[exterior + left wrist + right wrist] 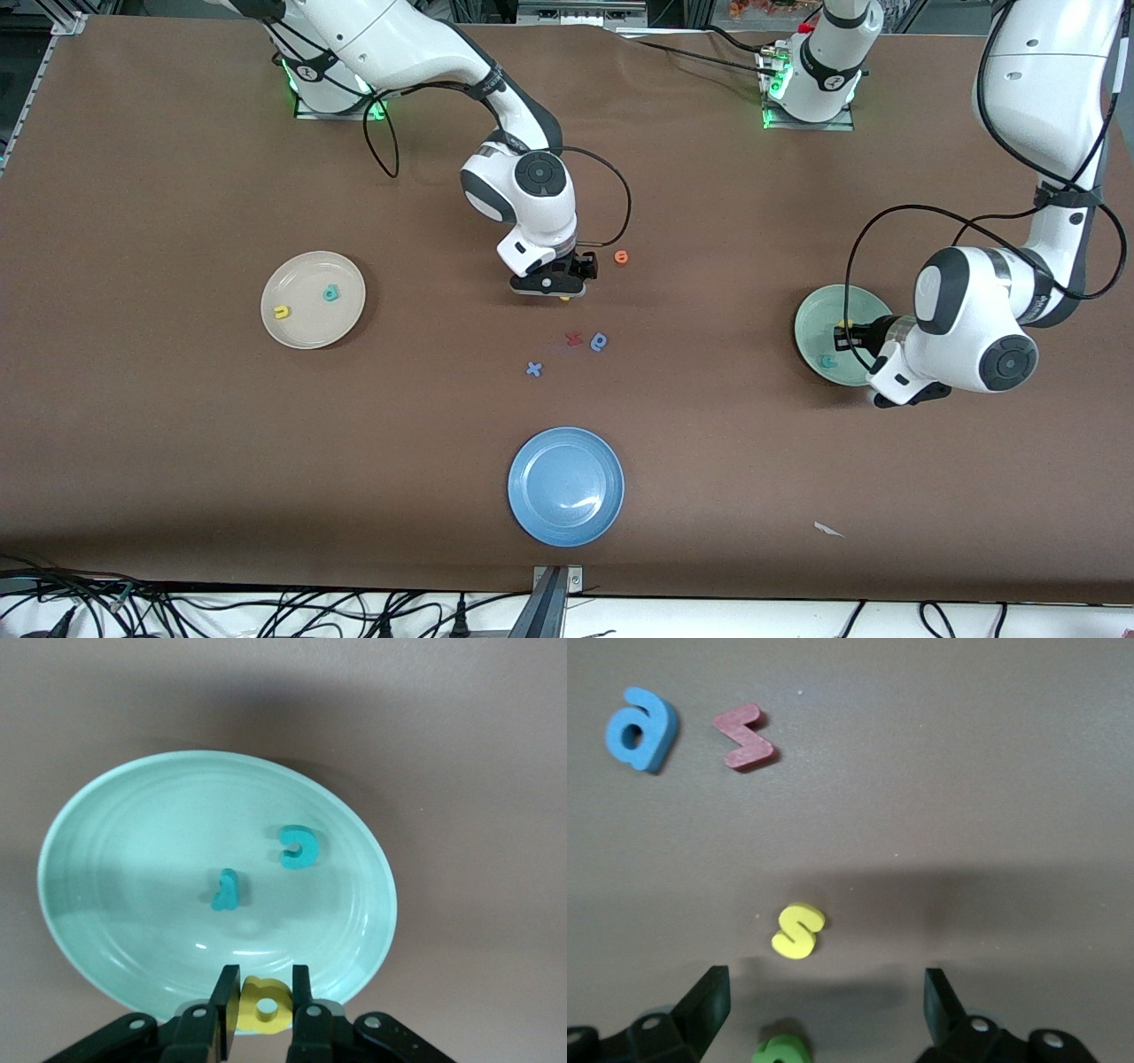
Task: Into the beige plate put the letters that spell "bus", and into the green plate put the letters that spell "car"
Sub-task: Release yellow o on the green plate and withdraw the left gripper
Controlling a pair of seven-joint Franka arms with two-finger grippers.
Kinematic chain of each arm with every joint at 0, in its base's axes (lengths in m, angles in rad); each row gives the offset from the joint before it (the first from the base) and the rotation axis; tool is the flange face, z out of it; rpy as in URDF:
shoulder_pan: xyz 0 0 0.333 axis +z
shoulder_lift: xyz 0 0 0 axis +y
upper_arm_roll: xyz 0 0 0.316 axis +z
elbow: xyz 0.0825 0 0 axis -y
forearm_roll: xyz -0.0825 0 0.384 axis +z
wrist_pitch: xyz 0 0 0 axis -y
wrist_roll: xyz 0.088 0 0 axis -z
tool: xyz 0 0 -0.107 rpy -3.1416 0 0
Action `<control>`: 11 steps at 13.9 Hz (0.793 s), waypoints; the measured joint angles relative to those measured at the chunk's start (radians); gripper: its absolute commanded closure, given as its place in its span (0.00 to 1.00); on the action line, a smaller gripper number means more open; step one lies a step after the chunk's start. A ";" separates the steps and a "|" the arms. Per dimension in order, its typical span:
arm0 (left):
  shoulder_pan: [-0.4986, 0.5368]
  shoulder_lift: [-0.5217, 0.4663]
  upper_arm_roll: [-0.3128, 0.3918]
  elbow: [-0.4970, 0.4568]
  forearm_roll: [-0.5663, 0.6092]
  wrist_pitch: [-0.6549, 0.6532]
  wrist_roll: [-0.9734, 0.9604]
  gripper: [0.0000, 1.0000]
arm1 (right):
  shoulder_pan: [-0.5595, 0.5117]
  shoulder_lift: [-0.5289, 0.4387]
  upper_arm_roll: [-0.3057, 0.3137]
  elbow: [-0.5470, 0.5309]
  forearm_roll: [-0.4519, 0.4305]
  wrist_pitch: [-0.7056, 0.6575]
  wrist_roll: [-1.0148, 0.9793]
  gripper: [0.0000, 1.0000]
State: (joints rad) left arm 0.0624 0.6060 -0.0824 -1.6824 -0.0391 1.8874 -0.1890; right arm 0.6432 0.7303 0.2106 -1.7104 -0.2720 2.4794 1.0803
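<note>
Bright, even overhead light covers the brown bench (pixel 177 443). A white glare streak sits on the blue plate (pixel 566 486). Soft shadows lie under both arms; wrist views stay sharp.

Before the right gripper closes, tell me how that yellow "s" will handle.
The yellow "s" looks like thick foam, so probably light and slightly squashy. It lies flat on the table, unlikely to roll. Small between the right gripper's wide-open fingers, it may skid or twist if pinched off-centre.
</note>
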 measured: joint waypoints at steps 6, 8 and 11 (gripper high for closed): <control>0.000 -0.042 -0.008 -0.009 0.000 0.014 0.001 0.00 | 0.017 0.010 -0.017 0.002 -0.001 0.000 0.002 0.23; 0.000 -0.092 -0.008 0.001 0.000 0.013 0.001 0.00 | 0.017 0.012 -0.017 0.002 -0.001 -0.001 0.006 0.25; 0.000 -0.188 -0.008 0.024 0.000 0.011 0.001 0.00 | 0.028 0.013 -0.020 0.004 -0.006 -0.001 0.015 0.39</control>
State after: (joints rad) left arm 0.0623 0.4176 -0.0903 -1.6581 -0.0390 1.8984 -0.1882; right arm 0.6716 0.7432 0.1904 -1.7062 -0.2777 2.4785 1.0957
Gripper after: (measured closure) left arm 0.000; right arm 0.251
